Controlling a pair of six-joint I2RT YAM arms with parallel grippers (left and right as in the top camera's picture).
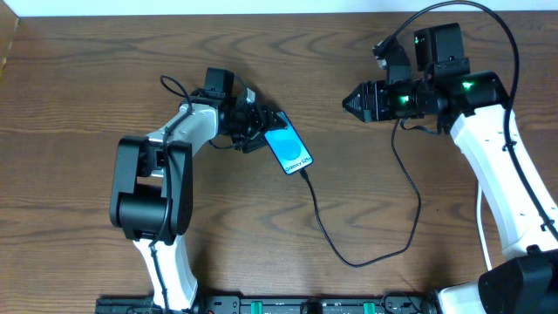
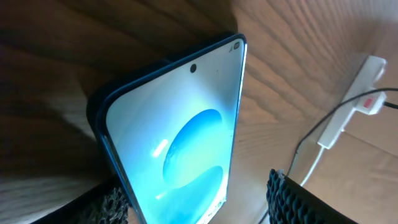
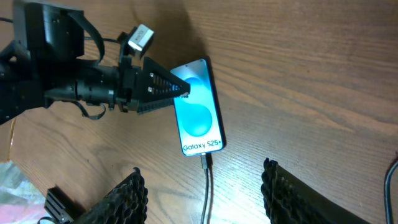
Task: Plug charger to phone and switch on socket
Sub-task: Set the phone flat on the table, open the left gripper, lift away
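The phone [image 1: 289, 150] lies screen up on the wooden table, its blue screen lit [image 3: 198, 115]. The charger [image 1: 336, 244], a thin black cable, has its connector [image 3: 204, 160] in the phone's bottom end and loops right toward the right arm. My left gripper [image 1: 259, 129] is open astride the phone's top end [image 2: 186, 124]; the right finger [image 2: 292, 199] stands clear of the phone's edge. My right gripper [image 1: 349, 103] hovers open to the phone's right, with nothing between its fingers [image 3: 124, 199]. The socket [image 2: 351, 102], a white strip with a red switch, shows only in the left wrist view.
The power strip's white cord [image 2: 311, 168] and the black cable run over the table beside it. The right arm [image 1: 488, 148] stands along the right side, the left arm [image 1: 153, 183] at the left. A pale crumpled thing [image 3: 15, 180] lies at the right wrist view's lower left.
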